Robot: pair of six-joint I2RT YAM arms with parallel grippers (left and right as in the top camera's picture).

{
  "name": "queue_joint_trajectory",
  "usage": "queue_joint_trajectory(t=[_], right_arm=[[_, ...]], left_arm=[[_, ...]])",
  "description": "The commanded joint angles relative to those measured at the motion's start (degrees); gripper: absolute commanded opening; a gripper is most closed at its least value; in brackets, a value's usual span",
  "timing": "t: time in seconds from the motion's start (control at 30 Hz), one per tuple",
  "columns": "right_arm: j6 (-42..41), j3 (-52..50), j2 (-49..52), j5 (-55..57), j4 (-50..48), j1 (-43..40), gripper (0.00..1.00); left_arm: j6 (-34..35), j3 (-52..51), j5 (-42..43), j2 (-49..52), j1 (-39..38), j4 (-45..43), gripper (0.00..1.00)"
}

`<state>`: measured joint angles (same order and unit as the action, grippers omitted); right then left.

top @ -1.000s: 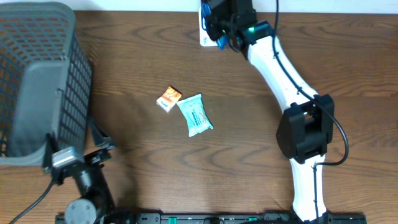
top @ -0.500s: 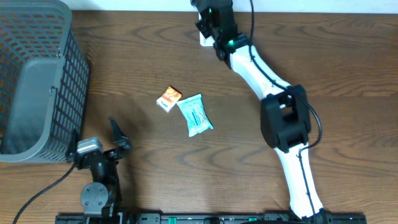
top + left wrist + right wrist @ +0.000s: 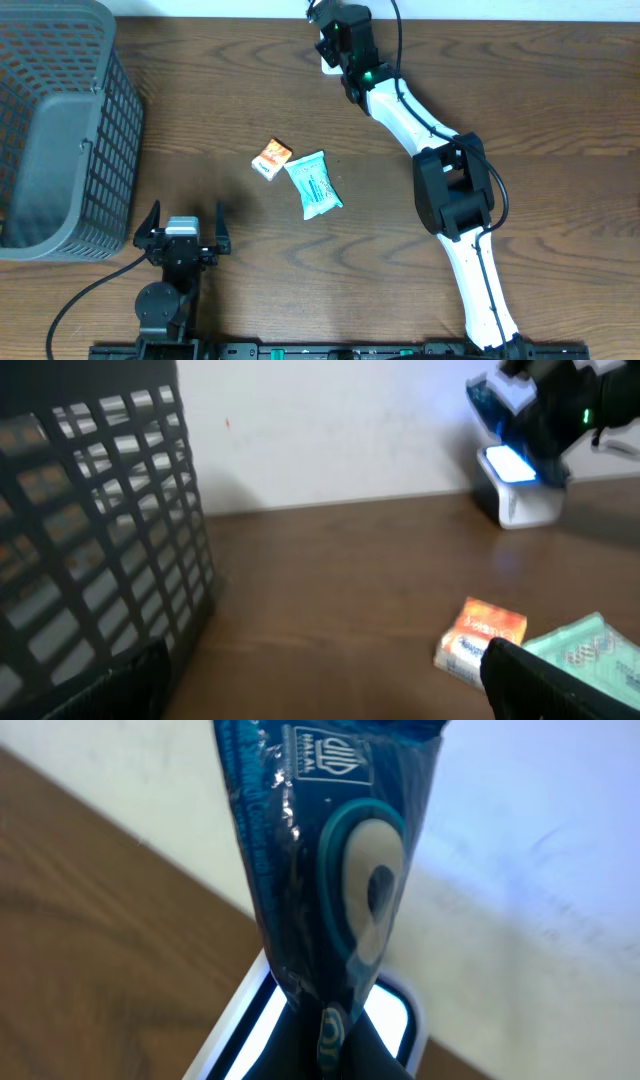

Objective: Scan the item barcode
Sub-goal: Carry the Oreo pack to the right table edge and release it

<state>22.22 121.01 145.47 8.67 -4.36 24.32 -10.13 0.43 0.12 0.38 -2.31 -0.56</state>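
Wooden table [image 3: 560, 120] below white wall [image 3: 330, 430], my right gripper [image 3: 335, 28] clamped on blue packet [image 3: 320, 870] just above lit scanner [image 3: 515, 500], my left gripper [image 3: 185, 220] spread wide, empty, well apart from scanner

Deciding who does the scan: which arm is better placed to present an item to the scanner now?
Right. The right gripper is shut on the blue packet just over the lit scanner; the left gripper is open, empty, far off beside the basket.
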Motion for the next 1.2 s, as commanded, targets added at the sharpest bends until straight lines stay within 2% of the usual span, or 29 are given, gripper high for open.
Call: queue_joint_trajectory(t=[0.0, 0.23, 0.33, 0.47, 0.57, 0.73, 0.87, 1.0, 1.17], right_arm=[[0.81, 1.99, -0.39, 0.22, -2.54, -0.09, 0.01], [0.57, 1.99, -0.61, 1.53, -2.67, 0.11, 0.01], [0.57, 1.99, -2.54, 3.48, 0.31, 0.22, 0.01], [0.13, 1.99, -7.96, 3.52, 10.84, -0.26, 0.01], [-3.89, 1.99, -13.29, 3.96, 21.66, -1.33, 0.01], [-9.16, 1.99, -21.03, 5.95, 36.63, -5.81, 0.01], [-14.75, 1.99, -24.41, 17.4, 46.77, -11.08, 0.01], [-21.59, 1.95, -24.48, 27.74, 55.93, -17.29, 0.01], [-32.85, 1.86, -23.06, 28.13, 63.28, -26.86, 0.01]], left_arm=[[-0.96, -0.2, 1.01, -0.15, -0.02, 1.33, 0.98], [-0.66, -0.2, 1.03, -0.15, -0.02, 2.29, 0.98], [-0.55, -0.2, 2.97, -0.15, -0.02, 2.14, 0.97], [-0.61, -0.2, 12.68, -0.15, -0.02, 1.4, 0.98], [-0.79, -0.2, 17.68, -0.15, -0.02, 1.9, 0.98], [-0.76, -0.2, 16.31, -0.15, -0.02, 2.29, 0.98], [-0.76, -0.2, 15.89, -0.15, -0.02, 3.06, 0.98], [-0.28, -0.2, 15.93, -0.15, -0.02, 3.1, 0.98], [-0.13, -0.2, 14.99, -0.15, -0.02, 3.15, 0.98]])
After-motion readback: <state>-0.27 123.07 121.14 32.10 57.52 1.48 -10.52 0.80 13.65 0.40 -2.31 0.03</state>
